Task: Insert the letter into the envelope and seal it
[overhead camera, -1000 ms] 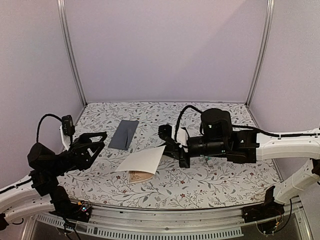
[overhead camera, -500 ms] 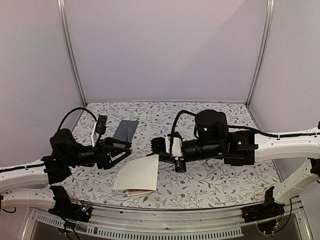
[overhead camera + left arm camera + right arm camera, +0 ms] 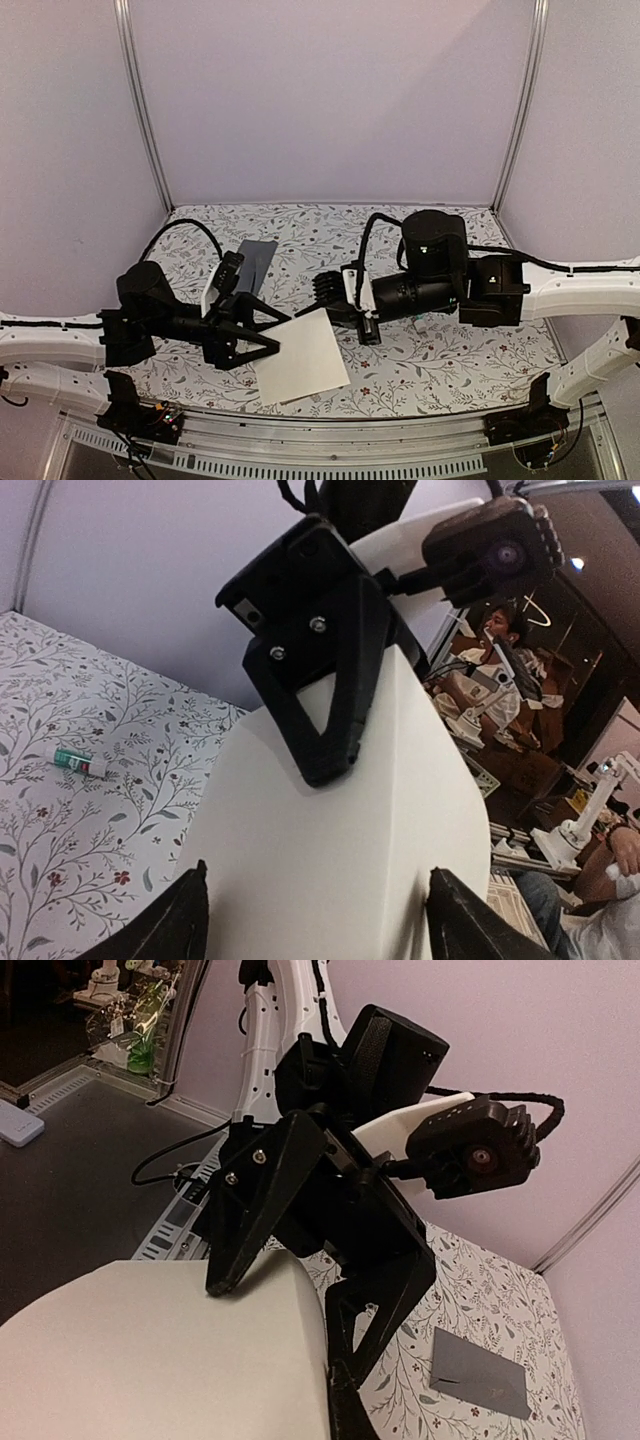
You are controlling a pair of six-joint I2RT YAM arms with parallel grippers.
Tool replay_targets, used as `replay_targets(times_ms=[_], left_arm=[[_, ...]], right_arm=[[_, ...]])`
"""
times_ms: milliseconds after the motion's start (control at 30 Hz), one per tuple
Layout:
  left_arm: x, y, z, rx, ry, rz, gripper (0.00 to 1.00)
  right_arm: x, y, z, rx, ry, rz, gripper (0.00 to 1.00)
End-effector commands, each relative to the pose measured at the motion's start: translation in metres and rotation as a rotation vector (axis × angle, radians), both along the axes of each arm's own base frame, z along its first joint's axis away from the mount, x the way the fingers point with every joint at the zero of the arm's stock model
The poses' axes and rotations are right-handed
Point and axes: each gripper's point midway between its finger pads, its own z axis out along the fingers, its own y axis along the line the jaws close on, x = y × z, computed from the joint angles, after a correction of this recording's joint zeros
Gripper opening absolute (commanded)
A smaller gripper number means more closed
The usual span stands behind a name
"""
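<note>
The letter (image 3: 302, 357) shows its plain cream side and hangs above the table near the front edge, bowed along a crease. My right gripper (image 3: 333, 303) is shut on its far corner; in the left wrist view that gripper (image 3: 326, 765) presses onto the letter (image 3: 300, 870). My left gripper (image 3: 283, 333) stands open at the sheet's left edge. Its fingertips (image 3: 185, 915) flank the paper, one finger above it and one along its edge. The dark grey envelope (image 3: 252, 262) lies flat behind the left wrist and also shows in the right wrist view (image 3: 480, 1370).
A small teal-white tube (image 3: 80, 762) lies on the floral tablecloth (image 3: 440, 360). Purple walls with metal posts (image 3: 140, 110) close in the back and sides. The metal rail of the table's front edge (image 3: 330, 450) runs just below the letter.
The left arm swung right until its open fingers reached the letter's left edge. The right gripper turned and raised the sheet, which drooped in the air before and now hangs flatter.
</note>
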Motion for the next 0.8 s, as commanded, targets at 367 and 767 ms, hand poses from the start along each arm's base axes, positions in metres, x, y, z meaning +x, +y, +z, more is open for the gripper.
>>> replay_targets(times_ms=[367,767], left_arm=[[-0.001,-0.016,0.006,0.023,-0.125,0.08,0.37],[-0.001,0.0,0.019,-0.042,-0.16,0.13,0.24]], right_arm=[[-0.001,0.007,0.009,-0.104,0.16,-0.029,0.05],[0.007,0.005,0.001,-0.152,0.223,-0.099,0.06]])
